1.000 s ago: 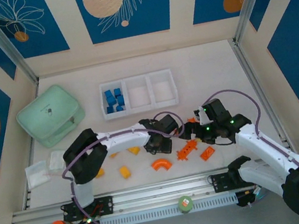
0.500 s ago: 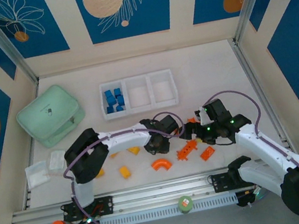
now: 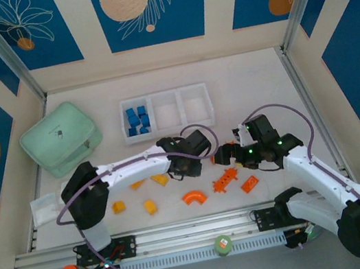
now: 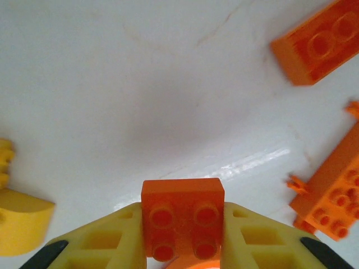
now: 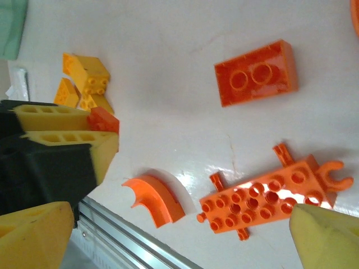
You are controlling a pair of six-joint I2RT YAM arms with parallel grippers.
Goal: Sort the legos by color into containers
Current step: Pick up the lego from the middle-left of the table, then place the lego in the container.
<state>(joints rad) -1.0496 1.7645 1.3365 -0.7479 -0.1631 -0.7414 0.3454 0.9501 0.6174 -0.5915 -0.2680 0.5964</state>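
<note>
Pinching one orange brick (image 4: pixel 182 216) between its yellow fingers (image 4: pixel 106 238), the left pincer (image 5: pixel 84 128) held it well above the tabletop (image 4: pixel 140 67). The grip looked to cover only part of the brick's sides, so a quick swing might let it slip out. Beyond this pincer, away from the arm bases, lay the tray (image 3: pixel 179 91) of three compartments. The one off the pincer's left side held about six blue bricks (image 3: pixel 137 120), and the other two looked bare. A release too far left would mix orange with blue.

Just to the right hung the right pincer (image 3: pixel 226 155), spread wide with nothing between its fingers. The two sat near each other, and a careless lift could knock them together. Around the right pincer lay three loose orange pieces: one long studded piece (image 5: pixel 269 196), one flat orange brick (image 5: pixel 255 73) and one orange arch (image 5: pixel 154 199). Left of the left pincer, toward the arm bases, I counted about four yellow bricks (image 3: pixel 151 206).
</note>
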